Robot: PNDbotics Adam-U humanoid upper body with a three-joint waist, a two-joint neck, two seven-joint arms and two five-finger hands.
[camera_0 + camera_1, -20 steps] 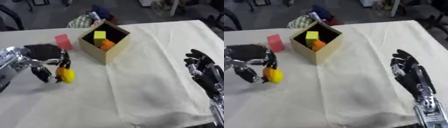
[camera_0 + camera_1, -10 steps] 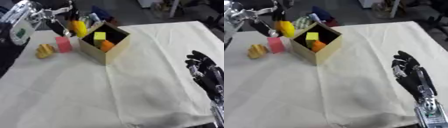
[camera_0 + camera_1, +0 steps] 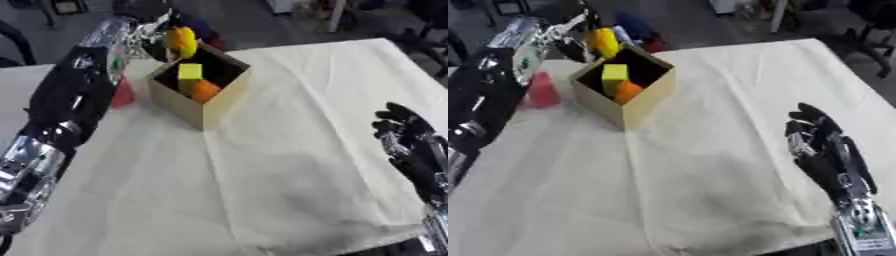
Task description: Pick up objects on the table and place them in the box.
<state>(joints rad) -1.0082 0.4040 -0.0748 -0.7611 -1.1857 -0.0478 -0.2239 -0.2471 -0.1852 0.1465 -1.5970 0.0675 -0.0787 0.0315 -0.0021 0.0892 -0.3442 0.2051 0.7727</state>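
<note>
1. Yellow rounded object (image 3: 182, 40), smooth, oblong, small orange patch on it: pinched in my left hand (image 3: 156, 36), held above the far-left corner of the open tan cardboard box (image 3: 219, 100).
2. Step in hand: the drop-off. Object is over the rim, not yet clearly over the opening.
3. Next move, my read: shift the left hand a little toward the box centre, then let the fingers go. Risk: release too early and it clips the rim and falls outside.
4. Box contents: a yellow block (image 3: 190, 71) and an orange rounded piece (image 3: 205, 90), touching each other. Room left beside them.
5. Still out on the white cloth-covered surface (image 3: 297, 150): a red block (image 3: 541, 90), just left of the box, partly behind my left arm in the left eye view. Likely the next pick.
6. Right hand (image 3: 826, 150): idle at lower right, fingers relaxed and spread, holding nothing, well apart from the box.
</note>
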